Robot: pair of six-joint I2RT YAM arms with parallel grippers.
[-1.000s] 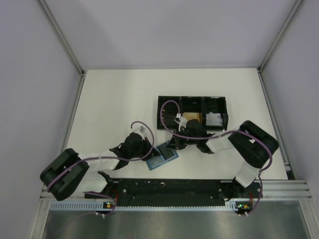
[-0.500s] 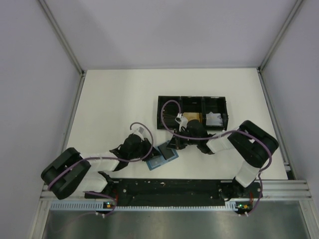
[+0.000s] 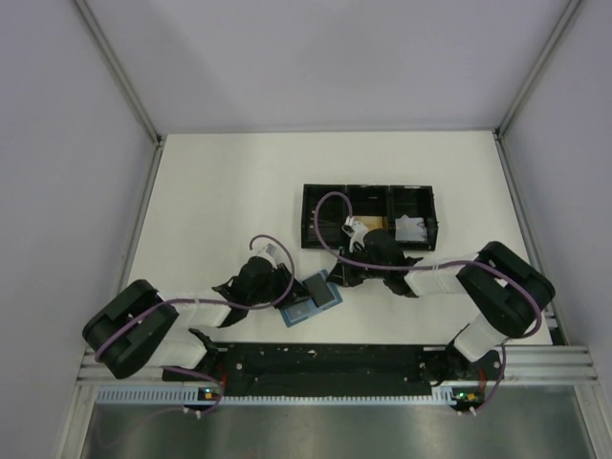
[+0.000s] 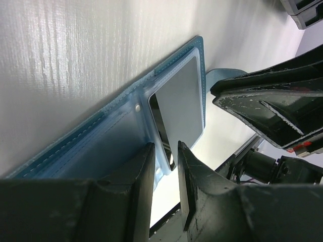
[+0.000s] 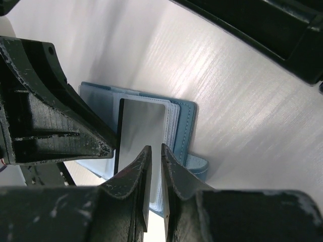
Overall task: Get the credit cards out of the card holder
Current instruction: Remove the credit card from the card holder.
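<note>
Right jaws pinch card (image 5: 144,126) (left gripper (image 4: 165,156) alongside)

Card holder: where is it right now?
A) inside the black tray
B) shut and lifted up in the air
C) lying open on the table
C: the card holder lies open on the table, outside the tray.

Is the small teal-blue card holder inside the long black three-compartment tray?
No, the card holder lies open on the white table, nearer than the tray.
</note>
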